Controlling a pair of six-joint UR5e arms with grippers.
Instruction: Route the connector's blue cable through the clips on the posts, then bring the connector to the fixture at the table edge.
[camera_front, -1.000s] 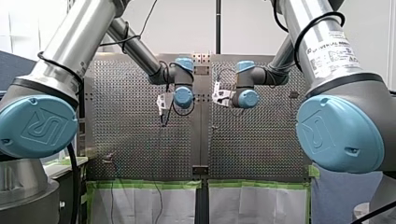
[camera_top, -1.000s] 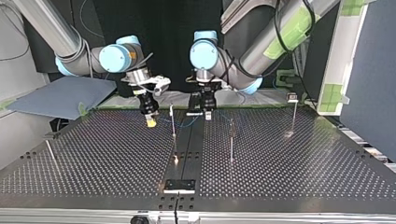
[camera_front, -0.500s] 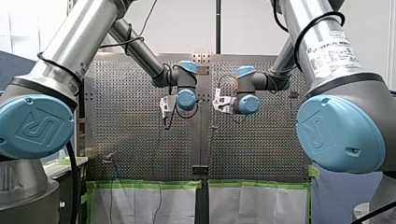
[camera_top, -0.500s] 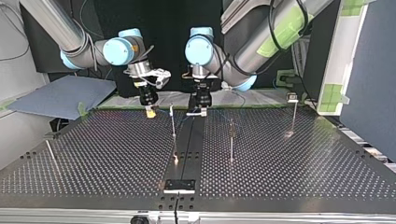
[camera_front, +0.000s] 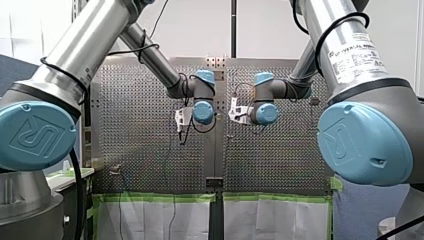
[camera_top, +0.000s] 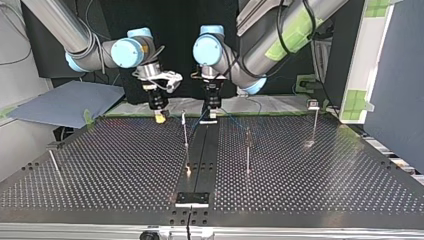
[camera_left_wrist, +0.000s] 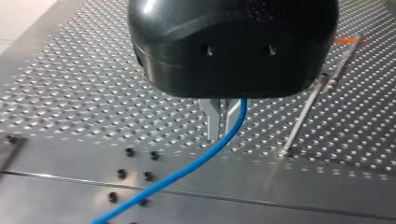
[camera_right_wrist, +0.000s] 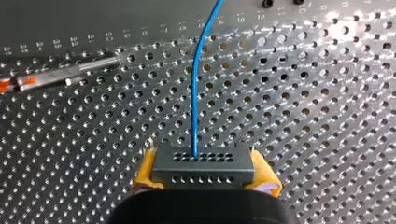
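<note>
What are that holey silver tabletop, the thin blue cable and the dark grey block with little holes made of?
The perforated silver tabletop: metal by its bright glints; which metal is unclear. The thin blue cable: smooth plastic-looking sheath, curving. The dark grey block: probably matte moulded plastic, no shine.

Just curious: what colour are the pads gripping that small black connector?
Yellow. The pads show best in the right wrist view, on either side of the connector.

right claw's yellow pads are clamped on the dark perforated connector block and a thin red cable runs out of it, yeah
Not quite: the cable is blue, not red. The right wrist view shows the right claw with its yellow pads clamped on the dark perforated connector block, and a thin blue cable running out of it.
</note>
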